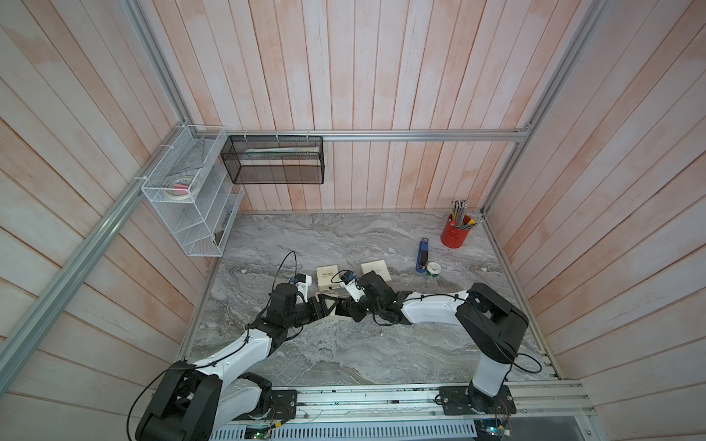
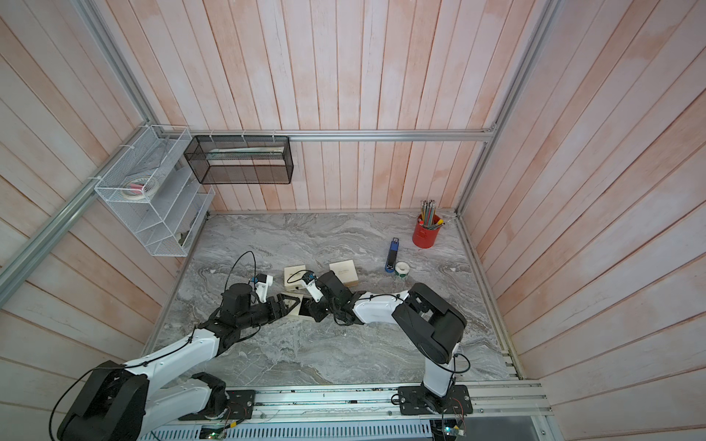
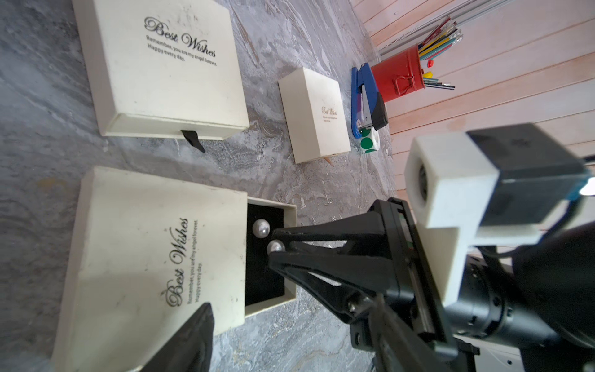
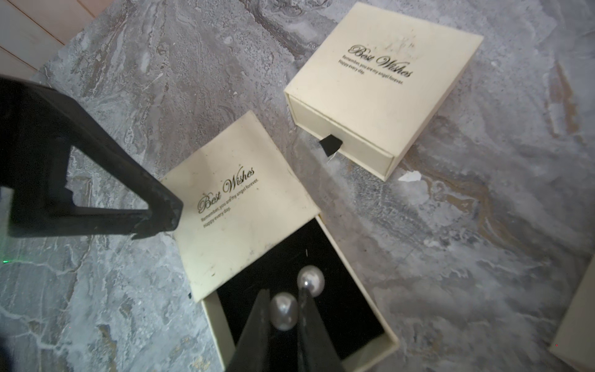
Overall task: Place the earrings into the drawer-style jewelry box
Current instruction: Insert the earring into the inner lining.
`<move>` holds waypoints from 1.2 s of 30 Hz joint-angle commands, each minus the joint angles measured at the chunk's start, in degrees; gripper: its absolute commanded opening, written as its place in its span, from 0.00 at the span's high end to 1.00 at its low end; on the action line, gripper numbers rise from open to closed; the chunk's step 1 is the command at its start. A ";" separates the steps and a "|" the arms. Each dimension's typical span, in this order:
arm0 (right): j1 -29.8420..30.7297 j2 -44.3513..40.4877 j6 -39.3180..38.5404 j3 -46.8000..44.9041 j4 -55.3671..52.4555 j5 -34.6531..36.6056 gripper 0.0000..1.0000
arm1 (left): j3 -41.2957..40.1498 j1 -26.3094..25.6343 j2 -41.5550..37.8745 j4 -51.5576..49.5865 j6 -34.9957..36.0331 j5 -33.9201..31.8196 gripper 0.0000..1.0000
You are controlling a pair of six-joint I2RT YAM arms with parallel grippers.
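A cream "Best Wishes" drawer-style jewelry box point(image 4: 238, 206) lies on the marble table with its black-lined drawer point(image 4: 357, 273) pulled out. Two pearl earrings show over the drawer. One earring point(image 4: 310, 279) rests on the black lining. My right gripper point(image 4: 283, 292) is shut on the other earring point(image 4: 283, 314) just above the lining. The left wrist view shows the same pair, the loose earring point(image 3: 260, 228) and the held earring point(image 3: 275, 247). My left gripper point(image 1: 329, 305) stands open by the box's sleeve, one finger point(image 4: 96, 193) right at the sleeve's edge.
Two more closed cream boxes lie behind: one box point(image 1: 327, 277) with a black pull tab, a second box point(image 1: 376, 267) beside my right arm. A blue stapler point(image 1: 422, 256), sticker roll point(image 1: 433, 269) and red pencil cup point(image 1: 456, 231) stand at the back right. Wire baskets point(image 1: 191, 191) hang on the left wall.
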 commanded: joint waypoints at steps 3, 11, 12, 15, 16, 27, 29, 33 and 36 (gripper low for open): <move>0.53 1.09 -0.46 1.35 0.45 -1.69 1.00 | 0.30 0.65 0.69 1.57 0.70 1.23 0.23; 0.50 1.48 -0.47 1.68 0.83 -2.16 1.00 | 0.77 0.77 1.54 1.99 1.05 1.68 0.23; 0.49 1.70 -0.46 1.75 0.69 -2.03 1.00 | 0.93 0.74 1.75 1.90 1.22 1.73 0.23; 0.49 2.21 -0.38 1.70 0.44 -1.98 1.00 | 1.20 0.73 2.45 2.10 1.31 1.94 0.23; 0.51 2.41 -0.37 1.72 0.24 -1.94 1.00 | 1.30 0.72 2.74 2.21 1.31 2.03 0.23; 0.56 2.65 -0.90 0.87 -1.44 -1.81 1.00 | 1.65 0.73 3.21 2.12 1.42 2.12 0.23; 0.49 2.46 -1.07 0.55 -1.61 -1.70 1.00 | 1.72 0.73 3.30 2.16 1.40 2.15 0.23; 0.53 1.93 -1.25 -0.02 -1.92 -1.54 1.00 | 1.83 0.73 3.32 2.09 1.49 2.03 0.23; 0.57 1.34 -0.87 0.18 -2.13 -1.02 1.00 | 2.17 0.79 3.32 2.03 1.55 2.27 0.23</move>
